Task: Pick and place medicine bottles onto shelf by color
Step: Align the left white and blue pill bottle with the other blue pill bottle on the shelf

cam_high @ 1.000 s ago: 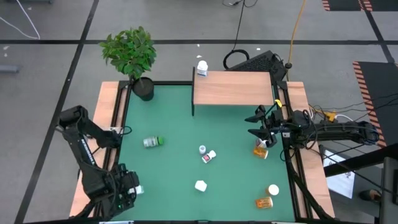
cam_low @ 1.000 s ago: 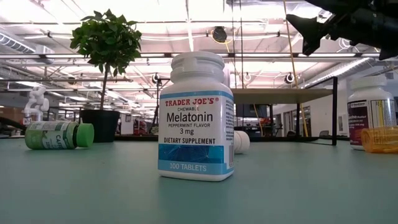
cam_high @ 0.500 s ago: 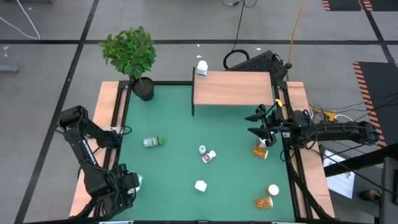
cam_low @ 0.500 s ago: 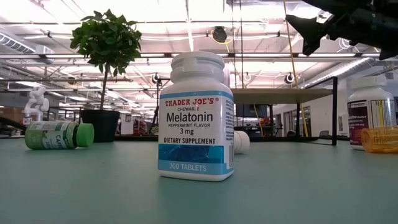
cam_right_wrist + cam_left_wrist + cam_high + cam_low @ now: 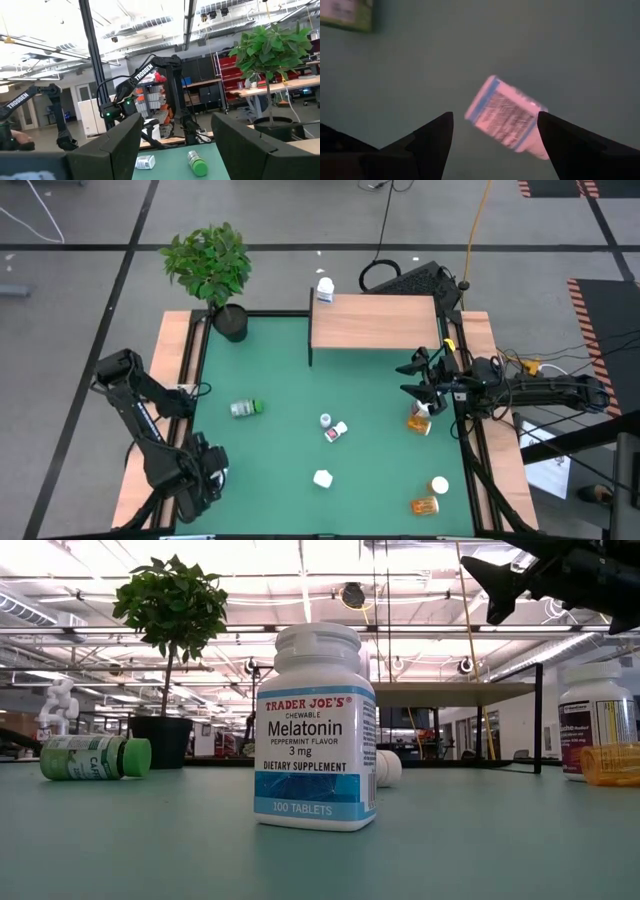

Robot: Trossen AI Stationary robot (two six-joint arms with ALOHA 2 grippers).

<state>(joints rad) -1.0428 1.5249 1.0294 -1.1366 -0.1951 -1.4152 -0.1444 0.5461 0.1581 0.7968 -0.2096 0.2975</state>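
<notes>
Lying on its side on the green mat (image 5: 280,450) near the left front corner, a white bottle (image 5: 507,118) sits just ahead of the left gripper (image 5: 492,132), whose jaws stand open around nothing. The right gripper (image 5: 412,379) hovers open and empty above an amber bottle (image 5: 419,421), just in front of the shelf (image 5: 374,321).
</notes>
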